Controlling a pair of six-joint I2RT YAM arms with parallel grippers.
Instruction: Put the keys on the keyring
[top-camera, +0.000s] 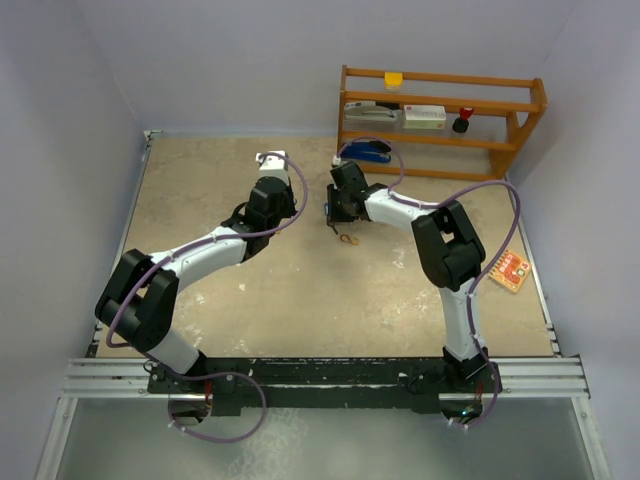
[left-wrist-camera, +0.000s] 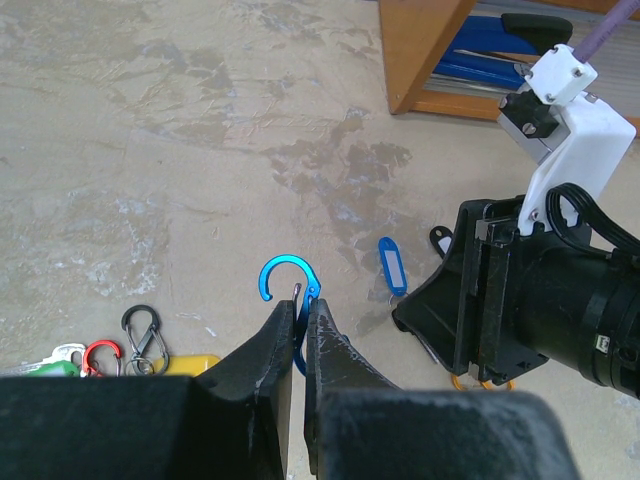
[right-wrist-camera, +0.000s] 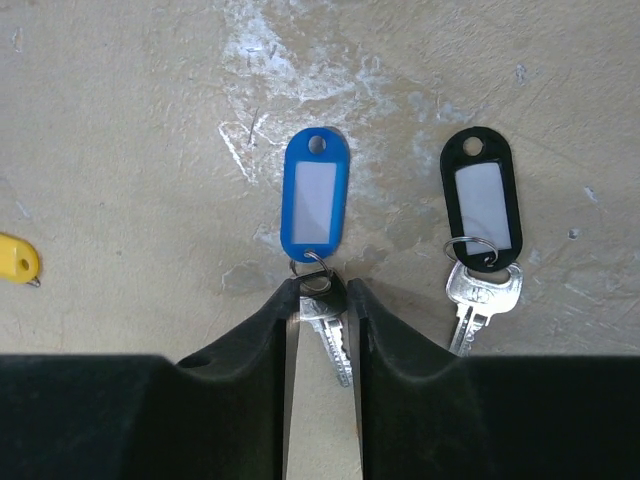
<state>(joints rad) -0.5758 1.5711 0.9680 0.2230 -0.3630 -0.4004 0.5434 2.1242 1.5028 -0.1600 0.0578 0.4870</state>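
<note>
**Hands.** The left hand (left-wrist-camera: 302, 300) is closed tight on the lower part of the blue carabiner clip (left-wrist-camera: 290, 262), which I take to be the keyring. The clip's hooked upper end stands free above the fingertips. The right hand (right-wrist-camera: 323, 292) stands at a narrow gap, its fingers straddling the split ring and metal blade of the blue key (right-wrist-camera: 316, 200). Whether the fingers actually bear on the metal cannot be told.

**Position.** The blue key lies flat on the table (right-wrist-camera: 120, 120). The clip is near it on one side. The black key (right-wrist-camera: 482, 205) is just beside it on the other, not touching. The yellow key (right-wrist-camera: 15, 258) lies well apart from it.

**Hazards, as judged.**
1. The blade is thin and flat on a hard surface. Closing fingers may skid over it or pinch only the ring, and the key would drop on lifting.
2. A hold at the ring leaves the tag free to swing. The small ring would then be hard to line up with the hook.
3. The clip is held by a small part only. Pressing a ring against its gate may twist it in the grip or push it out.
4. The two hands work close together around the blue key, so contact between them is likely if either drifts.
5. The black key is near enough to be dragged along.
</note>
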